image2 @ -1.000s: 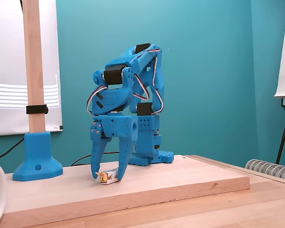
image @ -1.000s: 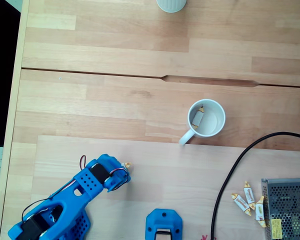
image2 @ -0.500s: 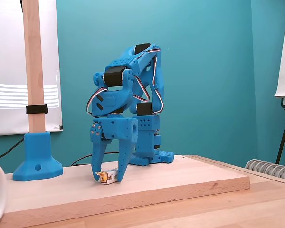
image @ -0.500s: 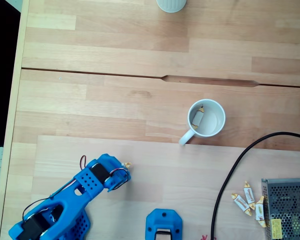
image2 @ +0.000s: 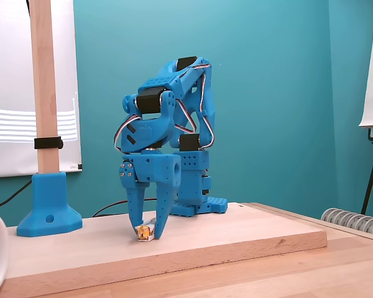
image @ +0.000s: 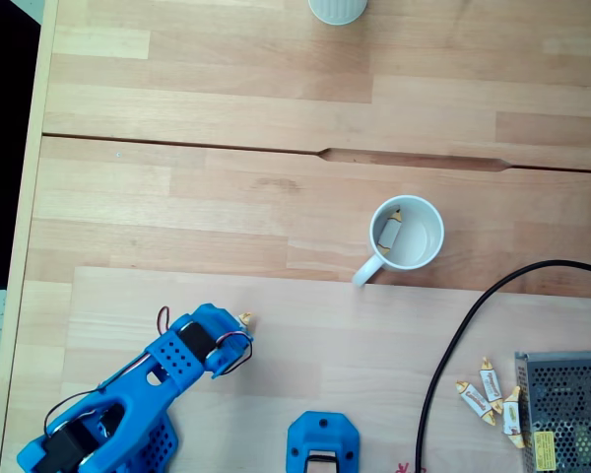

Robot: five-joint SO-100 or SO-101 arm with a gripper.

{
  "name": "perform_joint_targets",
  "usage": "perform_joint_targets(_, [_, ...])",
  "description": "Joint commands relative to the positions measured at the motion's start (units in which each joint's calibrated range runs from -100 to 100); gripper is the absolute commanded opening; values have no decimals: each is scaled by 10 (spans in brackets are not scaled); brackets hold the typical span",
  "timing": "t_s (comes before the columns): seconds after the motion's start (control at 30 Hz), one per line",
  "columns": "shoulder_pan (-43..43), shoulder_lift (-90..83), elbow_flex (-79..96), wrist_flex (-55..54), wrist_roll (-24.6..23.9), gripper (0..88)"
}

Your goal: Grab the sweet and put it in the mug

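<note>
1 sweet point(image2: 143, 231) between end effector point(image2: 147, 231) tips

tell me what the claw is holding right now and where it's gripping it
The claw is shut on the sweet, pinching it across the middle of the wrapper, low on the wooden board; a twisted end pokes out past the fingertips.

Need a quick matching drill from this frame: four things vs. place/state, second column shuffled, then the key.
Things
1. the sweet
2. the mug
3. the gripper
4. ribbed cup

Places or states
A. at the top edge of the top-down fixed view, cut off by the frame
B. pinched between two blue fingertips on the raised board
C. stands mid-table, one wrapped candy already inside
D. points down, closed on a candy, tips at the board

Pairs: 1-B, 2-C, 3-D, 4-A
</note>
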Motion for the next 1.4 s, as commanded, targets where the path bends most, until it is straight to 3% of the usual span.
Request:
perform_joint_targets(0.0, [-2, -8, -2, -4, 0, 45])
perform_joint_targets(1.37, [3, -16, -57, -3, 0, 45])
